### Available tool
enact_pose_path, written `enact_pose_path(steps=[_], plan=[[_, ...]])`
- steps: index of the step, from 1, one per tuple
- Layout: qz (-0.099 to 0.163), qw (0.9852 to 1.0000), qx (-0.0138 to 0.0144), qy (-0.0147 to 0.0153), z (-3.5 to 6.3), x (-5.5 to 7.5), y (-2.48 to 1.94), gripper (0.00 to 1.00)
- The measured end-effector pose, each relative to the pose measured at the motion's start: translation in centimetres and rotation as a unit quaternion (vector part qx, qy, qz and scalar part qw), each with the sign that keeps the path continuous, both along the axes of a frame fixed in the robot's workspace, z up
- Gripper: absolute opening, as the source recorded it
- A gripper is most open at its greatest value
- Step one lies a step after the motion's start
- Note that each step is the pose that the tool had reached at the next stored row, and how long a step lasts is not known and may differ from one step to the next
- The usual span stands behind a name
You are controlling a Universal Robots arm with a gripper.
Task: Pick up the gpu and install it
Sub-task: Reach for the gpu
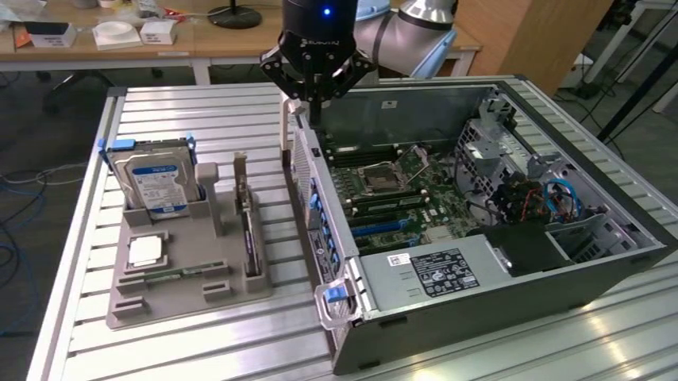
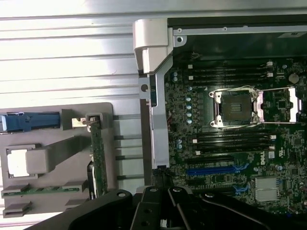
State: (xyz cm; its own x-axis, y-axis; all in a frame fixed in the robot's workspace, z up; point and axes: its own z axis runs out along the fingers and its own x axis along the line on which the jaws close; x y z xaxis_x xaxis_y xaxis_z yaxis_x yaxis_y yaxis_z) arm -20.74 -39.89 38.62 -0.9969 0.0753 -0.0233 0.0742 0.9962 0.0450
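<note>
The gpu [image 1: 247,216] is a thin dark green card with a silver bracket, standing on edge in a slot at the exterior view's right side of the grey holder tray [image 1: 180,305]. The wrist view catches the gpu [image 2: 98,155] edge-on in the same tray. My black gripper [image 1: 314,111] hangs shut and holds nothing, above the rear wall of the open computer case [image 1: 593,282], up and to the exterior view's right of the gpu. In the wrist view my gripper [image 2: 163,203] sits over the motherboard's edge, near the blue expansion slot [image 2: 216,169].
The tray also holds a silver hard drive with a blue label [image 1: 155,184], a processor chip [image 1: 145,252] and a memory stick [image 1: 175,274]. Inside the case lie the motherboard with its processor socket [image 2: 235,108], cables and a power supply [image 1: 440,274]. A wooden desk stands behind.
</note>
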Motion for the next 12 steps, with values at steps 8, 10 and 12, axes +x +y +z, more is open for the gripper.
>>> enact_pose_path(steps=[8, 10, 12], plan=[[0.000, 1.0000, 0.0000, 0.0000, -0.03, -0.52, 0.00, 0.10], [0.000, 1.0000, 0.0000, 0.0000, -0.04, -0.65, 0.00, 0.10], [0.000, 1.0000, 0.0000, 0.0000, -0.04, -0.80, 0.00, 0.10]])
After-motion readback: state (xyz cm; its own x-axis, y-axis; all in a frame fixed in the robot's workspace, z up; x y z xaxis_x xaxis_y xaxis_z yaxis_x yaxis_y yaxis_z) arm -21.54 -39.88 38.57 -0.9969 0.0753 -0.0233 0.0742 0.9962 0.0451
